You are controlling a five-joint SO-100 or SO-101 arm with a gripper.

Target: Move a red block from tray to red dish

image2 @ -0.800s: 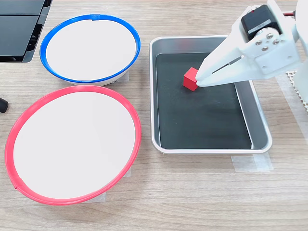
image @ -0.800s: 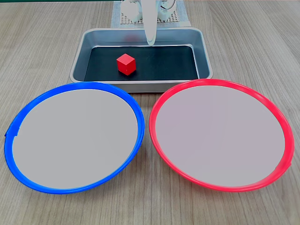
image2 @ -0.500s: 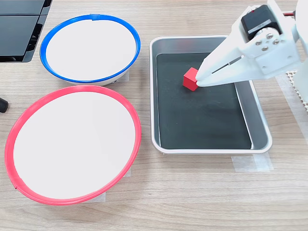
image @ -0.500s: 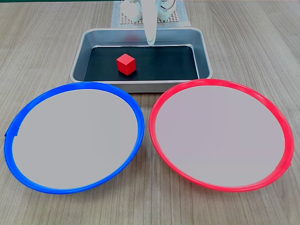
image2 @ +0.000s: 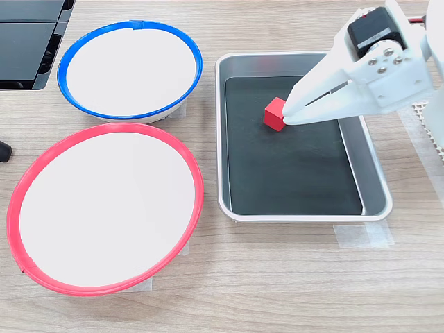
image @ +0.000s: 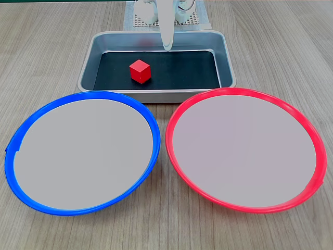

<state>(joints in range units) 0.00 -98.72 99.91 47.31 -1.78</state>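
Pale wood-grain desk beneath tray; hand above tray, closed to a point, empty, beside red block.

The first exterior view looks low across the tabletop, dishes nearest, toward the tray. The second exterior view looks steeply down from the side. Both share tray and dishes.

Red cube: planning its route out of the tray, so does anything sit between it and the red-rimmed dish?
Only the silver metal tray's raised rim lies between the small red cube and the round red-rimmed dish; nothing else does.
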